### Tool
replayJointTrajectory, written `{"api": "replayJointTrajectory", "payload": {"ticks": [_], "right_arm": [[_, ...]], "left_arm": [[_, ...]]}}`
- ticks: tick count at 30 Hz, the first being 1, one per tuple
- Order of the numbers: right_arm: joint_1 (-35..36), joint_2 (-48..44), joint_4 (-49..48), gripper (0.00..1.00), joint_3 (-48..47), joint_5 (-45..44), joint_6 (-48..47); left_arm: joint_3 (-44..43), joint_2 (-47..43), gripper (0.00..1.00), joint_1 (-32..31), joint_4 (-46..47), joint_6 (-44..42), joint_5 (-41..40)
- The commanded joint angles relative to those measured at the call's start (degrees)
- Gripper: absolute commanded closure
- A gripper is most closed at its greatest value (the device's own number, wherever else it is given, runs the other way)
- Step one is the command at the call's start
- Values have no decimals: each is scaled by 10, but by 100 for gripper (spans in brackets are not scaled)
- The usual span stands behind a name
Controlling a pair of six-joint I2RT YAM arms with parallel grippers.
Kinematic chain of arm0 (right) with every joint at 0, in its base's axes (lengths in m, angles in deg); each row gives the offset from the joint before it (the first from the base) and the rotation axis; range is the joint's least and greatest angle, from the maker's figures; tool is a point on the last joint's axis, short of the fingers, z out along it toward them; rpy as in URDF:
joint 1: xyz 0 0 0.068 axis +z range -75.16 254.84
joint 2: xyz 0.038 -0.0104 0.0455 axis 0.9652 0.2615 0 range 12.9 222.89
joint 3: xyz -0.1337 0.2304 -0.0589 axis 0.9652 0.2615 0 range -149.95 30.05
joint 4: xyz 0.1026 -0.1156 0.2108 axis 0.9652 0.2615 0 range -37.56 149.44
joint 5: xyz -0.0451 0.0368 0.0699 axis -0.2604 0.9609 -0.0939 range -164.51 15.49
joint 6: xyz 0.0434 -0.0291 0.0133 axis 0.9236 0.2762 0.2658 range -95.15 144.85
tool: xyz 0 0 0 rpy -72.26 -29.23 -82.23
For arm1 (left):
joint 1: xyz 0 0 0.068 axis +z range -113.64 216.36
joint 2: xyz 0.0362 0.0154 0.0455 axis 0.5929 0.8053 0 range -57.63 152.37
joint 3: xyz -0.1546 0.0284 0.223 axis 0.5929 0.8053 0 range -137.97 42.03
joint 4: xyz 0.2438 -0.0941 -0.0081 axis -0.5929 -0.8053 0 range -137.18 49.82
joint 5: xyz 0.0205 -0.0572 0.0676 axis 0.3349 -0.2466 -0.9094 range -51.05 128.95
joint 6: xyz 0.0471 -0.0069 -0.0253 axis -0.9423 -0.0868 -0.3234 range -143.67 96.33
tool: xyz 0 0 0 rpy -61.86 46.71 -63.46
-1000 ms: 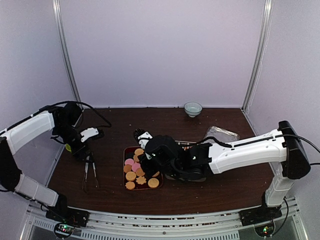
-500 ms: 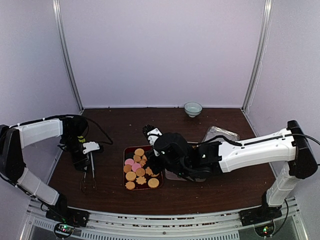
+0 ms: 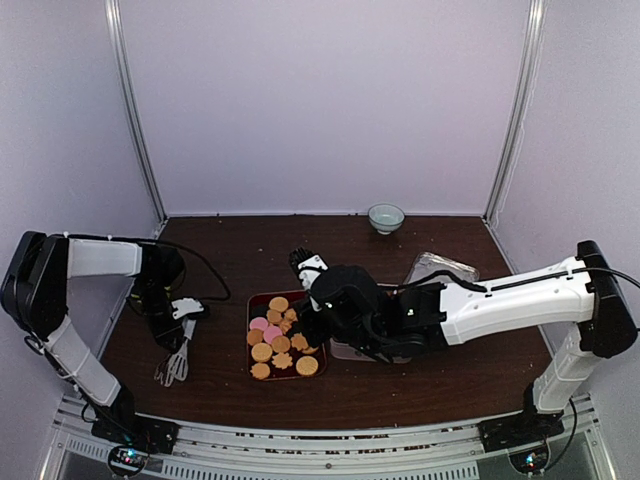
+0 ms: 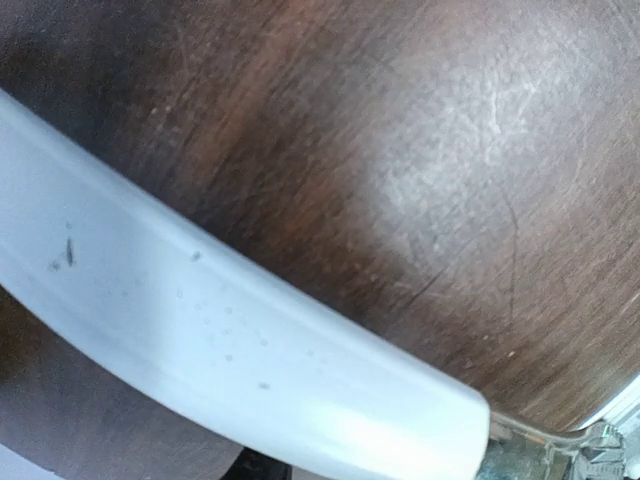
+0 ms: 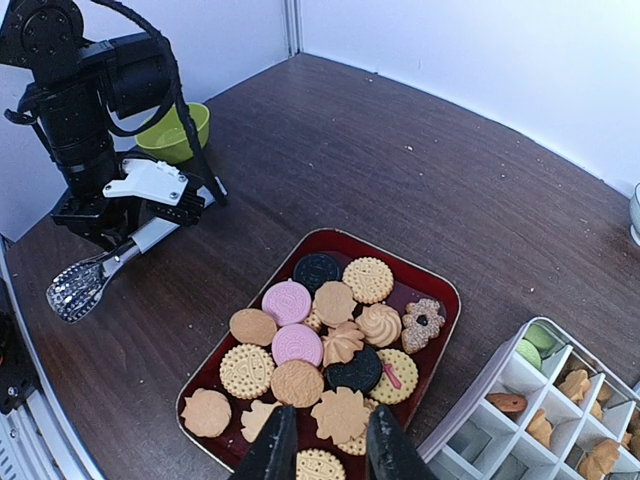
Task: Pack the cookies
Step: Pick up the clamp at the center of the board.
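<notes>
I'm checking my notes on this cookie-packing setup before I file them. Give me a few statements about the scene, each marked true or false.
1. The left hand grips the metal tongs. True.
2. The red tray is empty. False: it holds many cookies, mostly golden, with some pink and dark ones.
3. Some compartments of the white box hold cookies. True.
4. The green bowl sits on the table's right side. False: it sits on the left side, just behind the left hand.
5. The right hand holds a cookie. False: it hovers over the near end of the tray with nothing between its fingers.
</notes>
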Motion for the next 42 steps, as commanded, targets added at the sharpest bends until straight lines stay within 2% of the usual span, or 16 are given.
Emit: {"api": "replayJointTrajectory", "payload": {"ticks": [1, 6, 14, 16, 20, 21, 25, 29, 33, 36, 40, 42], "right_arm": [[1, -18, -3, 75, 3, -17, 3], [2, -11, -1, 75, -8, -15, -1], [2, -9, 5, 75, -10, -16, 2], [2, -11, 6, 75, -10, -17, 2], [1, -11, 11, 75, -11, -19, 1], [2, -11, 13, 75, -11, -19, 1], [2, -9, 14, 75, -14, -20, 0], [2, -9, 14, 75, -15, -19, -2], [2, -12, 14, 75, -14, -20, -3], [2, -15, 14, 75, -12, -20, -3], [1, -26, 8, 75, -3, -18, 3], [0, -31, 6, 74, -2, -15, 10]], "left_arm": [[-21, 7, 72, 5, 4, 7, 43], [-47, 16, 84, 5, -10, 0, 80], [-72, 39, 85, -6, -9, 3, 63], [-70, 41, 79, -6, -8, 4, 54], [-60, 26, 53, -6, -12, 4, 31], [-57, 17, 49, -6, -15, 4, 28], [-46, -15, 46, -5, -33, 1, 15], [-23, -32, 50, -5, -35, -5, -7], [-1, -22, 59, -3, -20, -10, -26], [0, -6, 71, -2, -7, -9, -29], [-21, 14, 99, -2, -9, -10, 8], [-42, 16, 100, -2, -25, -12, 38]]}}
